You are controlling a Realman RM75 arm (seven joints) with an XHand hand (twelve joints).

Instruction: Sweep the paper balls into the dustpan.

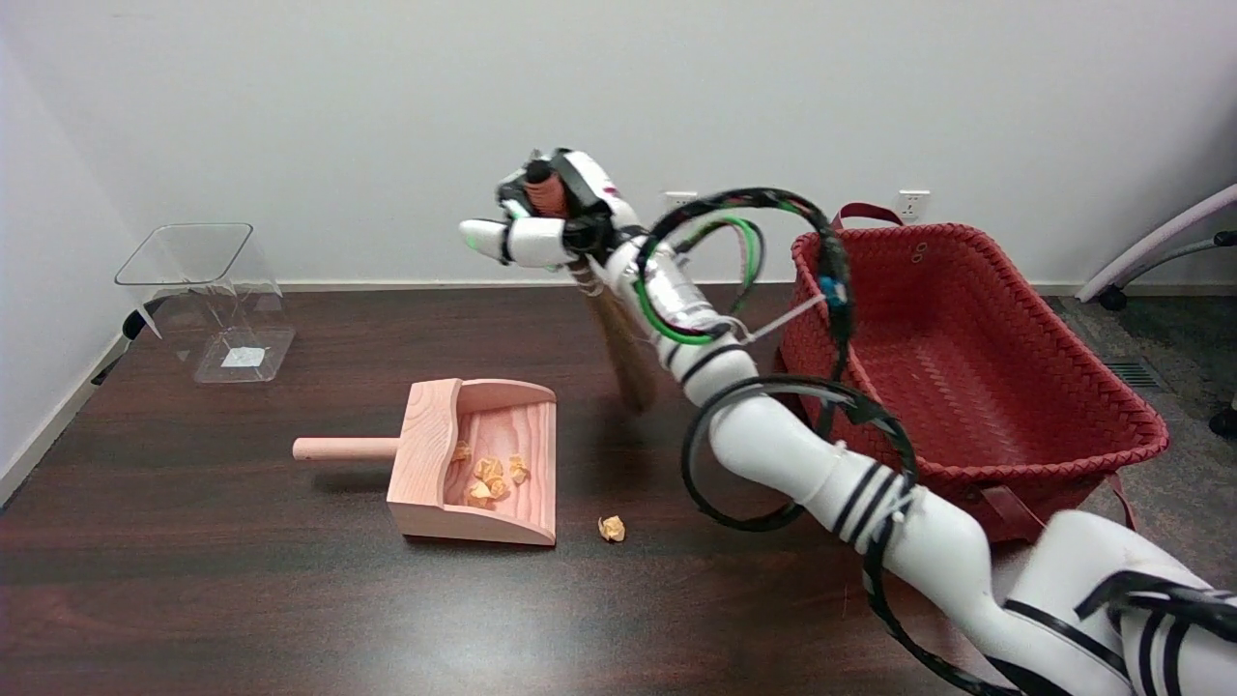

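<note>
Right hand (551, 217) raised, fingers wrapped round brush (618, 338) handle — several paper balls (488, 476) in dustpan (454, 416), one paper ball (611, 528) outside.

There is one wooden dustpan (478, 462). A few small paper balls (490, 476) sit inside it, too bunched up to count. One paper ball (611, 528) lies on the table. There is one brush (618, 338), one red woven basket (976, 358), and one clear plastic bin (208, 300).
</note>
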